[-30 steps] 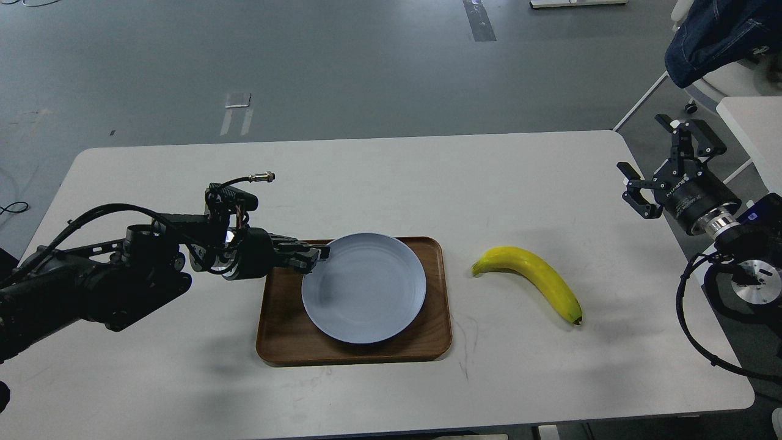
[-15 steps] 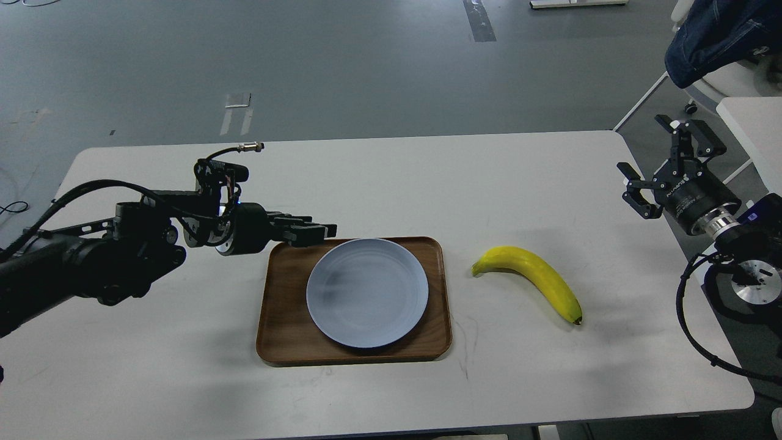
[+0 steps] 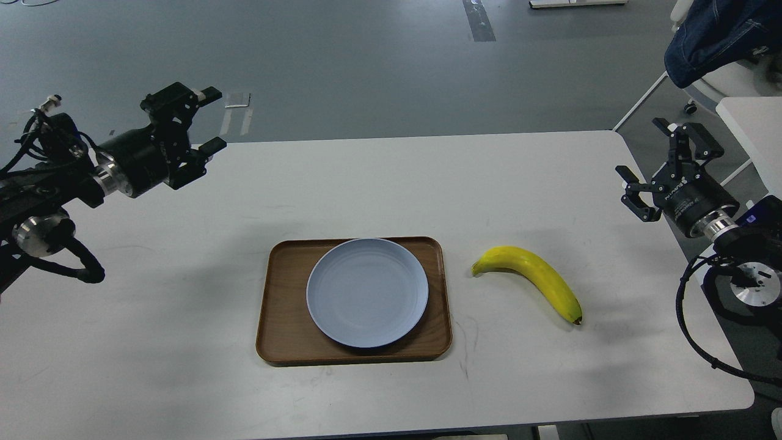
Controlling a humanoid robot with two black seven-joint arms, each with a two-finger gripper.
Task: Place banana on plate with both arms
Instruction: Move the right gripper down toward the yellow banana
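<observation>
Two black two-finger grippers, left [image 3: 194, 124] at upper left and right [image 3: 663, 168] at far right, both stood spread and empty; curved yellow banana [image 3: 530, 279] lay on white table [image 3: 183, 305], right of centre, apart from round pale blue-grey plate [image 3: 367, 292] on brown wooden tray [image 3: 287, 342]. Advised: right gripper descend across banana's mid-length, closing gently

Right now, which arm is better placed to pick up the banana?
Probably the right. The banana lies on the table right of the plate, on the side of the open right gripper. The left gripper, also open, sits far across beyond the tray.
</observation>
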